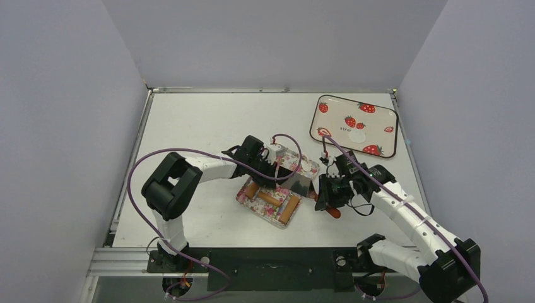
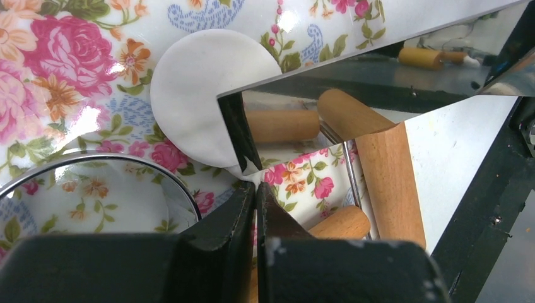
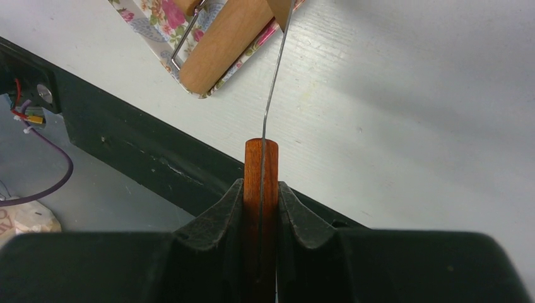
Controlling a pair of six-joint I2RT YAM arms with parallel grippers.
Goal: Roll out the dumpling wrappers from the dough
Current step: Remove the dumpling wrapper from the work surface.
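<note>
Plainly, the step in hand is lifting a cut wrapper off its working tray. On the white desk [image 1: 208, 120], the strawberry tray [image 1: 340, 111] sits at the far right corner and already carries one white disc [image 1: 357, 136]. The floral tray [image 2: 57, 69] lies toward the middle of the near edge. A wooden roller [image 2: 388, 183] rests along the floral tray's right side.

The right claw [image 3: 260, 202] pinches the red handle [image 3: 260, 165] of the spatula. Its shiny blade [image 2: 378, 69] reaches over the roller, and its corner is over the right part of the dumpling wrapper [image 2: 195, 95]. That wrapper lies flat on the floral tray, just beyond the silver ring [image 2: 170, 180].

The left claw [image 2: 255, 196] has its fingers pressed together, the tips right at the wrapper's near rim. Whether they nip a scrap of dough there I cannot tell.

The next move, as I judge it, calls for keeping the blade low and flat and easing it beneath the disc without wrinkling it. The left claw should steady the rim or get clear. After that comes a level lift toward the strawberry tray.
</note>
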